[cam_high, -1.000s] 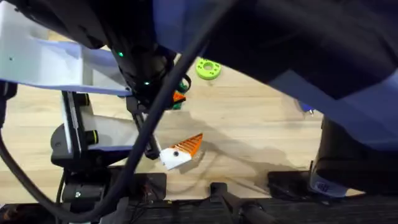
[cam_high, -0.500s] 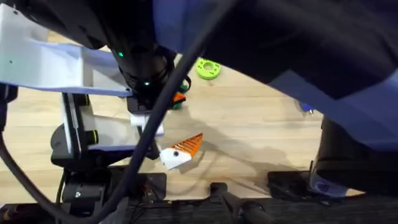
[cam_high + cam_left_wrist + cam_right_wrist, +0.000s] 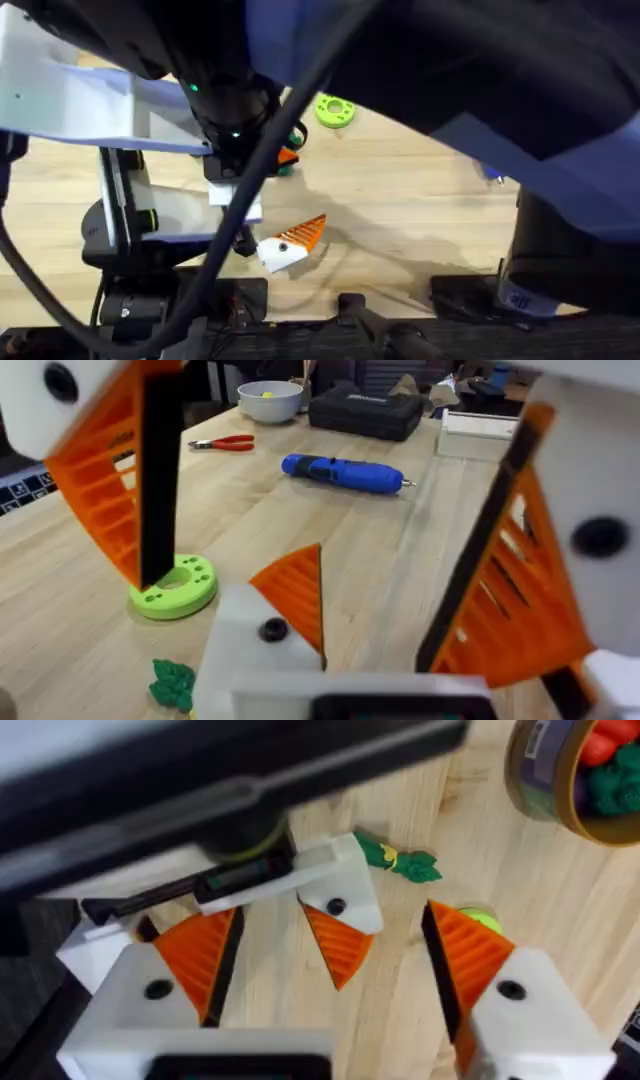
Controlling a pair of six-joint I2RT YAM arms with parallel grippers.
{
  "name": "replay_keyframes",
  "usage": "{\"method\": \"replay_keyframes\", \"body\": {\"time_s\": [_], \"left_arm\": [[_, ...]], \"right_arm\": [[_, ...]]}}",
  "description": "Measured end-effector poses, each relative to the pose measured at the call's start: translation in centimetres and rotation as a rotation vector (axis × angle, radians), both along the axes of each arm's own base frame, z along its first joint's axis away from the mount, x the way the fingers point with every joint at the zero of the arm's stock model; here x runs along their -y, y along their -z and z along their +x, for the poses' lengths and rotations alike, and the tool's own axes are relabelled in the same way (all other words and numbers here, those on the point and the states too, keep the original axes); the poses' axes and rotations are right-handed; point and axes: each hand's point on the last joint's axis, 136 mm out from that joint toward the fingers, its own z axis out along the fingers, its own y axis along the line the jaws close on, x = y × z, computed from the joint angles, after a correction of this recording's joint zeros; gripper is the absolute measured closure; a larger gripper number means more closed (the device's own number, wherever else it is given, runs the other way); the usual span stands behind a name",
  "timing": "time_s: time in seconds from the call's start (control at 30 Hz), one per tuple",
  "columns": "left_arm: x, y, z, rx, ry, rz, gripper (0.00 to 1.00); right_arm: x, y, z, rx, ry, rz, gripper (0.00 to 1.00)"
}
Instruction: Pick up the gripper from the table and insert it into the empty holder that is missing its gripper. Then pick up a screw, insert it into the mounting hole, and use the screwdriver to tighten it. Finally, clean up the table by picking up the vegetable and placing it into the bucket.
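Overhead view: both arms large and dark close under the camera; below them, on the wooden table (image 3: 420, 200), a white holder (image 3: 278, 254) with an orange gripper (image 3: 305, 232) seated in it, at the tip of a black-framed hand (image 3: 120, 235). Green ring (image 3: 334, 109) farther back, small green vegetable (image 3: 285, 165) between ring and holder. Left wrist view: left gripper (image 3: 330, 560) spread wide, nothing held, poised above the holder (image 3: 262, 650) with its screw hole facing up; beyond, green ring (image 3: 176, 586), vegetable (image 3: 172, 682) beside it, blue screwdriver (image 3: 345, 472) lying flat well apart, red pliers (image 3: 225, 443), white bowl (image 3: 270, 400) and black case (image 3: 365, 410) at the far edge. Right wrist view: right gripper (image 3: 330, 965) also wide open and empty, straddling the holder's orange tip (image 3: 338, 942); vegetable (image 3: 398, 858) just past the holder, bucket (image 3: 560, 790) with red and green toys inside, well apart at a corner.
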Motion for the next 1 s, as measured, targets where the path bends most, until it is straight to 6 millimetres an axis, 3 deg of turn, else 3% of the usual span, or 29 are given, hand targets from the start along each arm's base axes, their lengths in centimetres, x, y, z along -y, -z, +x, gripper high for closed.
{"method": "replay_keyframes", "body": {"time_s": [0.23, 0.7, 0.87, 1.0], "left_arm": [[0.0, 0.0, 0.0, 0.000, 0.000, 0.000, 0.015], [0.0, 0.0, 0.0, 0.000, 0.000, 0.000, 0.015], [0.0, 0.0, 0.0, 0.000, 0.000, 0.000, 0.015], [0.0, 0.0, 0.0, 0.000, 0.000, 0.000, 0.014]], "right_arm": [[1.0, -0.5, 0.6, -0.017, 0.099, 0.010, 0.008], [8.9, -6.6, 2.9, -0.034, 0.452, 0.107, 0.006], [11.4, -7.8, 4.3, -0.032, 0.583, 0.145, 0.007], [14.4, -7.6, 4.5, -0.046, 0.692, 0.137, 0.008]]}}
